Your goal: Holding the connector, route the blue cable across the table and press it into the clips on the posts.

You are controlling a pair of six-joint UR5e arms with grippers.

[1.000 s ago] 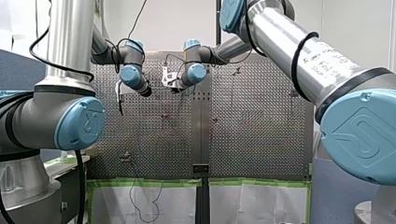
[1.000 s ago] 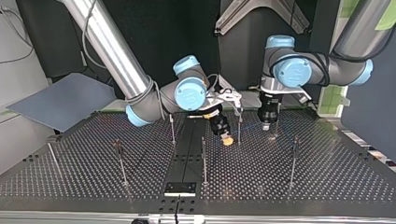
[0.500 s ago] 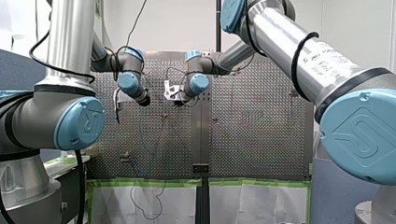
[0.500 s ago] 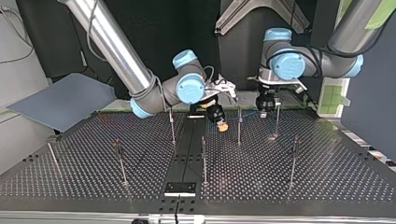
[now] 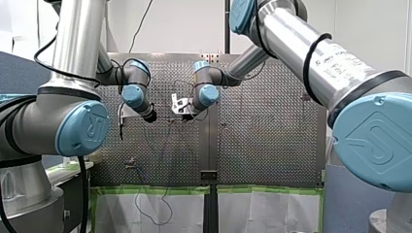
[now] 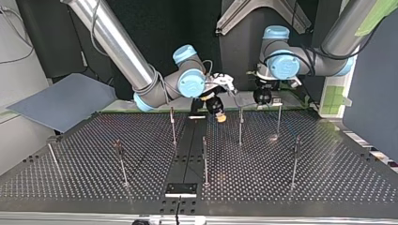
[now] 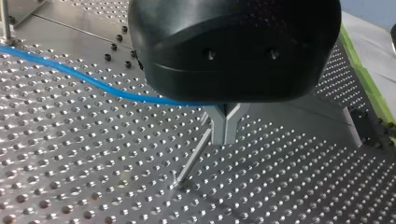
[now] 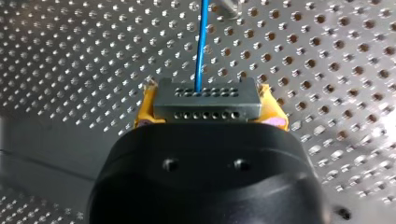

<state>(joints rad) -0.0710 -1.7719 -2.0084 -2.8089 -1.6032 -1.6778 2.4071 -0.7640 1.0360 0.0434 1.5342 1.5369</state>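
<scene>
Supporting counter (image 6: 328, 178): a perforated plate carrying thin upright posts (image 6: 204, 159) spread over it, so we have fixed stops to lead the cable past.
Arms: our left arm (image 5: 73, 48) and right arm (image 5: 311, 53) both reach to the back edge of the top view, with their wrists close together. We judge this is because one carries the cable's end and the other tends the run beside it.
Right end effector (image 8: 208, 100): clenched on the connector, with yellow pads (image 8: 144, 112) on its two short sides. That leaves the front face free for the cable to come out.
Left end effector (image 7: 225, 130): its metal fingers (image 7: 219, 126) are drawn together. The cable runs in to them and does not come out on the other side, so we take it as nipped there. The black body hides the contact itself.
Near post (image 7: 191, 156): stands just under the left fingers, its top close beside them. We judge that we grip here to press the cable down into its clip. The clip is too small to make out.
Connector (image 8: 205, 102): a grey block with rows of holes, held level between the pads.
Cable (image 7: 93, 81): blue. It leaves the middle of the connector straight ahead and runs low over the counter to the left fingers. We see it seated in no clip yet.
</scene>
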